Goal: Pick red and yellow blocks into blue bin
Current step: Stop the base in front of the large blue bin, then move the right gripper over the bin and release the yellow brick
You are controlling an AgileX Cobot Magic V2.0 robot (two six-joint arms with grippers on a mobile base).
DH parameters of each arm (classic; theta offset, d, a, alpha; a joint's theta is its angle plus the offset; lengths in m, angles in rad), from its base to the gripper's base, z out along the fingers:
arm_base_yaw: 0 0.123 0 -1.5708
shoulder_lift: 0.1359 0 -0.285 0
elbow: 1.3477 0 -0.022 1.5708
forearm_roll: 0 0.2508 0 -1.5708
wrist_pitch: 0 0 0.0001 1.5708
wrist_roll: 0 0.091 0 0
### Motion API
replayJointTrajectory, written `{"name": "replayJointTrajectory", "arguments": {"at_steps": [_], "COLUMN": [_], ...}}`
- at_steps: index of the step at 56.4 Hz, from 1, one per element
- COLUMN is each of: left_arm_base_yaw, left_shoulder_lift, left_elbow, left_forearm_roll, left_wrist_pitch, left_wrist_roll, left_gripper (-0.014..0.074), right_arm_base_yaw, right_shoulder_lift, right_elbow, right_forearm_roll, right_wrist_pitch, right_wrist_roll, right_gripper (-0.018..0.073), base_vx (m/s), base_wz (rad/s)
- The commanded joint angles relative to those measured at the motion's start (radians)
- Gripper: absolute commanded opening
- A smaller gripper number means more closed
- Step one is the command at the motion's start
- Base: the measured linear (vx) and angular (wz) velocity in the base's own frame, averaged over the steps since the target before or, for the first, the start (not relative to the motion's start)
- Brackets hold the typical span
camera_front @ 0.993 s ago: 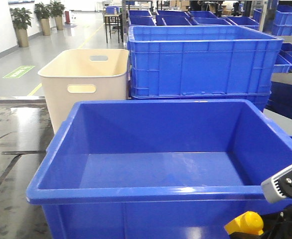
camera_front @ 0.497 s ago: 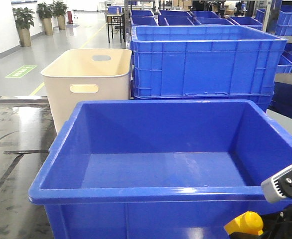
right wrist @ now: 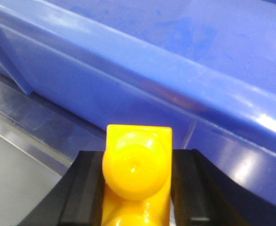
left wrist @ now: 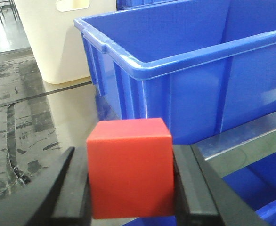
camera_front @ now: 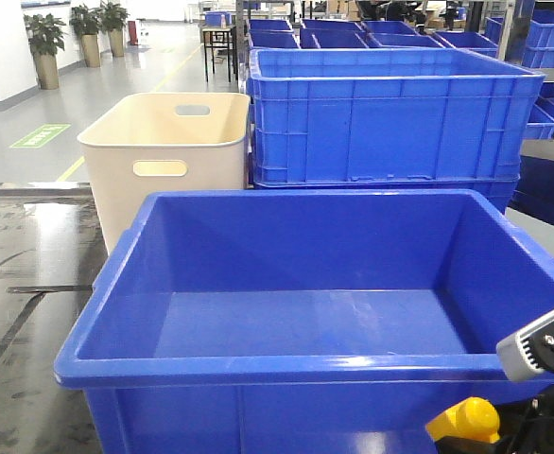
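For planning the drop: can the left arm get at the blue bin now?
Probably yes: nothing stands between the left gripper, holding the red cube, and the blue bin; it must only rise above the rim.

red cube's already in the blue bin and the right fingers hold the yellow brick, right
No: the left wrist view shows the red cube held in the left fingers, outside the bin. The right fingers do hold the yellow brick.

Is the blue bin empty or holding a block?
Empty: the blue bin shows a bare floor; red cube and yellow brick are held outside it.
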Motion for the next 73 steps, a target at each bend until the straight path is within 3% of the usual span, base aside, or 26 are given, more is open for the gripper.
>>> {"name": "replayJointTrajectory", "arguments": {"at_steps": [1,9,19,33,51,59,73], "left_arm_base_yaw": [-0.002,-0.002,-0.002,-0.002,-0.002,-0.002,-0.002], "left_shoulder_lift": [0.02,0.02,0.02,0.02,0.02,0.02,0.02], "left_elbow": [-0.023,-0.023,-0.023,-0.023,-0.023,-0.023,-0.023], "left_forearm_roll": [-0.006,-0.006,-0.006,-0.006,-0.006,-0.006,-0.006], "left_wrist_pitch": [-0.088,-0.088,-0.088,-0.088,-0.088,-0.088,-0.088], "left_wrist_roll": [-0.007,-0.007,-0.007,-0.007,-0.007,-0.007,-0.007], "left_gripper": [0.0286,0.0286,0.0286,0.0286,0.0286,0.0286,0.0286], "right_arm_base_yaw": [-0.001,-0.001,-0.012,-0.079,-0.102,-0.102,-0.102], "right_shoulder_lift": [-0.038,-0.082,-0.052,0.213,0.545,0.613,0.621], "right_elbow": [-0.073,-0.23,-0.418,-0.626,-0.764,-0.77,-0.77], "right_forearm_roll": [0.02,0.022,-0.016,-0.135,-0.15,-0.182,-0.189], "right_wrist_pitch": [0.0,0.127,0.145,0.11,0.097,0.089,0.081], "right_wrist_roll": [-0.012,-0.012,0.021,0.189,0.202,0.202,0.202], "right_gripper": [0.0256,0.0256,0.0256,0.0256,0.0273,0.0342,0.0568], "base_vx": [0.0,0.0,0.0,0.0,0.0,0.0,0.0], "base_wz": [0.0,0.0,0.0,0.0,0.0,0.0,0.0]}}
